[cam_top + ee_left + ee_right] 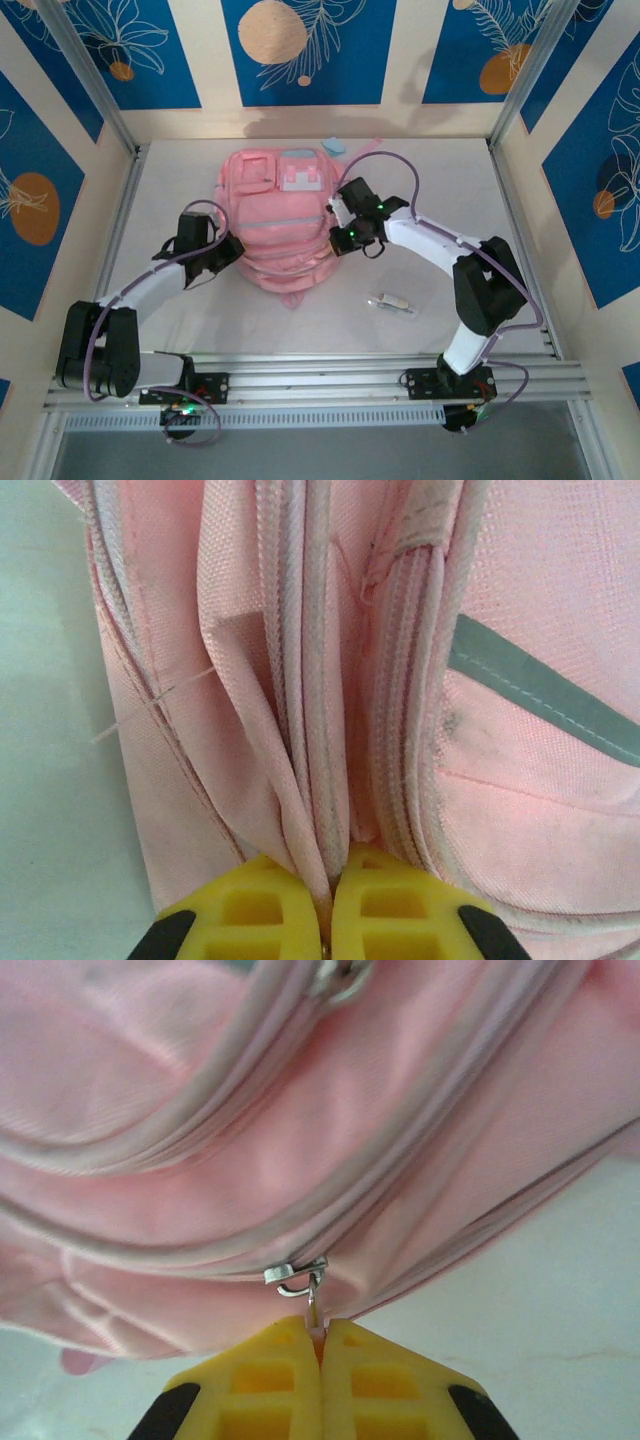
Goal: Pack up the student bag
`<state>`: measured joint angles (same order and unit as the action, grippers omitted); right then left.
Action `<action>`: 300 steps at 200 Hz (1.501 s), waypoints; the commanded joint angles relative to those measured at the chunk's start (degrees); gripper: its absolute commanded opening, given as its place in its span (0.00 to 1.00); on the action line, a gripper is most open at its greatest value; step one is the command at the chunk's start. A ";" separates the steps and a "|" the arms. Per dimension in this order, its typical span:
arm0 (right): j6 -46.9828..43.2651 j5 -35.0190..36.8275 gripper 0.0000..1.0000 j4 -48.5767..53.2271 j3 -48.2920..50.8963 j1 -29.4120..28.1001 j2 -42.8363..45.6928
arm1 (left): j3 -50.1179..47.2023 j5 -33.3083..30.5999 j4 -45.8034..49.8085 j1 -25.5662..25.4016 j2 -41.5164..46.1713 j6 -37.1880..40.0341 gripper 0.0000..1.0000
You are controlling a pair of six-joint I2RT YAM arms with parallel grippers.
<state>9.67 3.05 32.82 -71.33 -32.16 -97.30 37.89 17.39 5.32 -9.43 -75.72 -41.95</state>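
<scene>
1. The student bag lies flat on the table.
2. My left gripper pinches a fabric fold at its left edge.
3. My right gripper, at its right edge, clamps what looks like a zip pull.

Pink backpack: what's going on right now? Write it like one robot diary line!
pink backpack: lying on table | left gripper: shut on its side fabric | right gripper: shut on zipper pull
</scene>
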 commanded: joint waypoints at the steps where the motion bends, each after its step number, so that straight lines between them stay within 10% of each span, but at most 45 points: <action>1: -13.87 4.35 0.00 -1.94 0.04 3.37 0.05 | 2.29 -0.51 6.83 1.61 -1.23 6.78 0.00; 65: -38.04 6.37 0.00 -9.43 -12.20 8.70 -12.33 | 4.19 6.83 10.30 1.70 -4.84 12.08 0.00; 167: -32.60 6.18 0.00 -11.11 -31.04 10.94 -25.75 | 5.97 9.00 15.26 1.85 -5.57 16.19 0.00; 211: -22.99 -4.03 0.59 -12.15 -24.92 12.21 -17.29 | 7.38 0.88 17.05 5.24 -1.48 15.65 0.00; 300: -4.48 -0.76 0.65 -15.14 -35.93 15.74 -27.50 | 8.11 -8.93 15.55 17.68 8.49 11.54 0.00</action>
<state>-1.34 0.25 18.87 -102.50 -15.90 -118.85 44.18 13.58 22.59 5.69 -69.78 -29.47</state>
